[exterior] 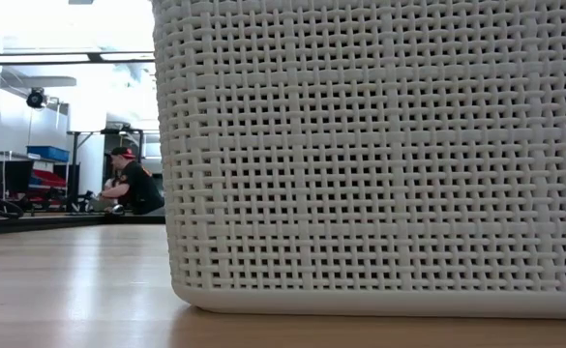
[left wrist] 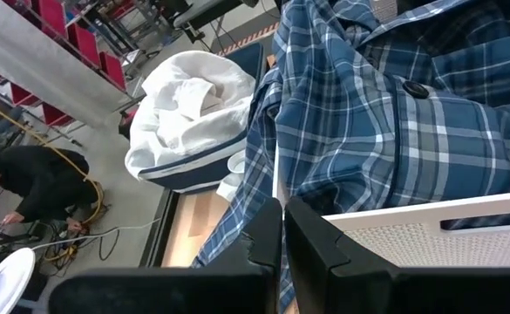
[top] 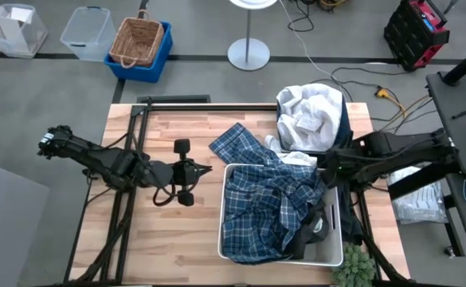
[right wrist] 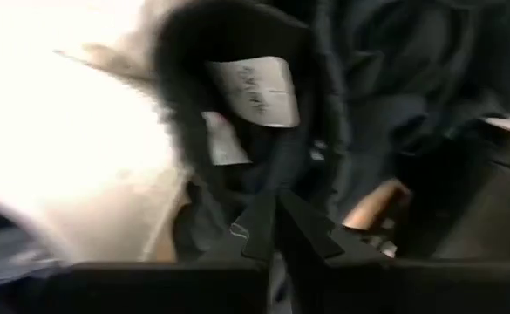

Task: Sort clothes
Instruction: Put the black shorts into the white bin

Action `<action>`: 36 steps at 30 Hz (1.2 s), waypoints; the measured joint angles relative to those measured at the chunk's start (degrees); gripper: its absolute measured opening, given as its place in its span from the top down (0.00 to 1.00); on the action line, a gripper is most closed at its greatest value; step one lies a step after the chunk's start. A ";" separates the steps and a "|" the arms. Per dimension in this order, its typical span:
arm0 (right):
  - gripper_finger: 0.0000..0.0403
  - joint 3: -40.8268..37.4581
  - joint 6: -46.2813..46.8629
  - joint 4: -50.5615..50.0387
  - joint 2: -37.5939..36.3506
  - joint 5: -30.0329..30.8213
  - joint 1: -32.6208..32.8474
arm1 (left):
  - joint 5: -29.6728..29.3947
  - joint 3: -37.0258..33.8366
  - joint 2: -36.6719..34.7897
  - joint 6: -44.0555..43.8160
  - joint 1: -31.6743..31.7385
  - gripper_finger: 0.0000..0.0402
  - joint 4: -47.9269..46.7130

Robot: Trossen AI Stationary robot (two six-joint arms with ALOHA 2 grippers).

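Two bins are sitting on the wooden table (top: 177, 255): one white woven-pattern plastic bin (top: 328, 257) and one navy blue bin (top: 340, 127). One blue-and-white plaid shirt (top: 260, 211) is filling the white bin and spilling over its far rim onto the table. One pile of white garments (top: 311, 112) is heaping out of the navy bin, with a little white fabric (top: 296, 159) showing between the bins. One dark garment (top: 316, 223) is lying at the white bin's right side. The right gripper (top: 326, 209) is above that bin's far right corner, its fingers pinched together on the dark garment beside a white sewn-in label (right wrist: 256, 90); the label's print is not legible. The left gripper (top: 203, 169) is hovering over bare table left of the plaid shirt, fingers closed and holding nothing.
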 joint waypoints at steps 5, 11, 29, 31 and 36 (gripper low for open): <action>0.98 -0.05 -0.63 9.06 3.49 0.83 3.03 | 0.00 -0.13 0.00 0.00 0.00 1.00 0.02; 0.98 3.62 -5.31 12.84 11.52 2.05 3.38 | -0.01 -1.00 0.04 0.00 0.07 1.00 0.41; 0.69 -0.86 -4.89 -0.31 13.65 5.51 4.82 | 0.00 -3.89 0.04 -1.70 0.11 1.00 1.49; 0.61 -2.09 -5.04 1.60 13.17 5.93 4.80 | 0.00 -3.89 0.04 -1.79 0.11 1.00 1.90; 0.47 -2.33 -5.75 5.38 12.67 7.61 4.71 | 0.00 -3.89 0.04 -1.90 0.15 1.00 2.44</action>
